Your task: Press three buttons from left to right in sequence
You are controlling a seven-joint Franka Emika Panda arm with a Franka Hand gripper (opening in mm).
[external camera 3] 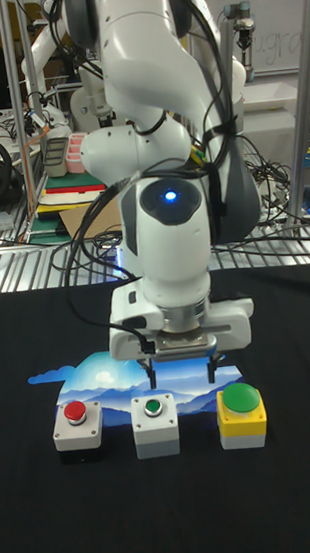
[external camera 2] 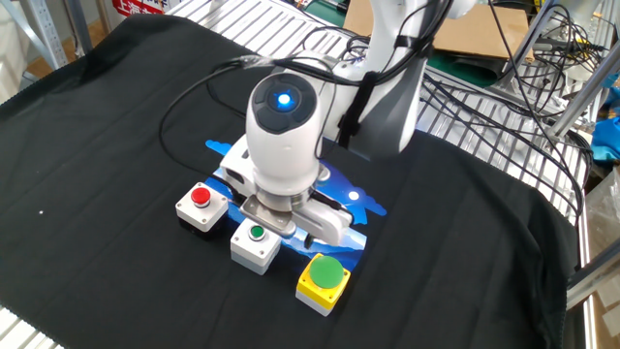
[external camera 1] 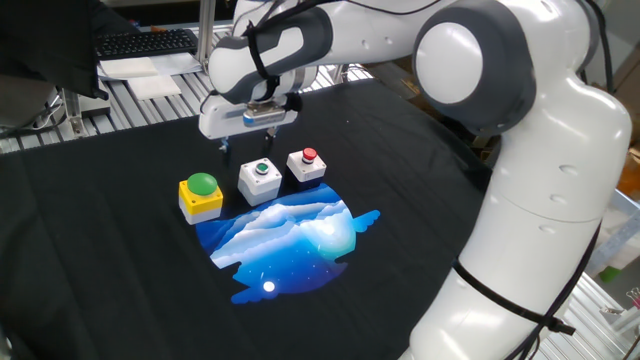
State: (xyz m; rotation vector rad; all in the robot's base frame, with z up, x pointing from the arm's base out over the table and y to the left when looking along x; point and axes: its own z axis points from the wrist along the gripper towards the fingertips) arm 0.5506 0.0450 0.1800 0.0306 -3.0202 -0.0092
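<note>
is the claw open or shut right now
Open. In the tall fixed view the claw hangs above the white box with a small green button, its two fingertips well apart and holding nothing.

Gripper (external camera 3: 182,375) hangs above the white box with green button (external camera 3: 155,424), clear air between them. Yellow box (external camera 3: 241,414) and red-button box (external camera 3: 77,430) sit close either side, narrow gaps. Black surface (external camera 1: 120,280) around the row is open.
</note>
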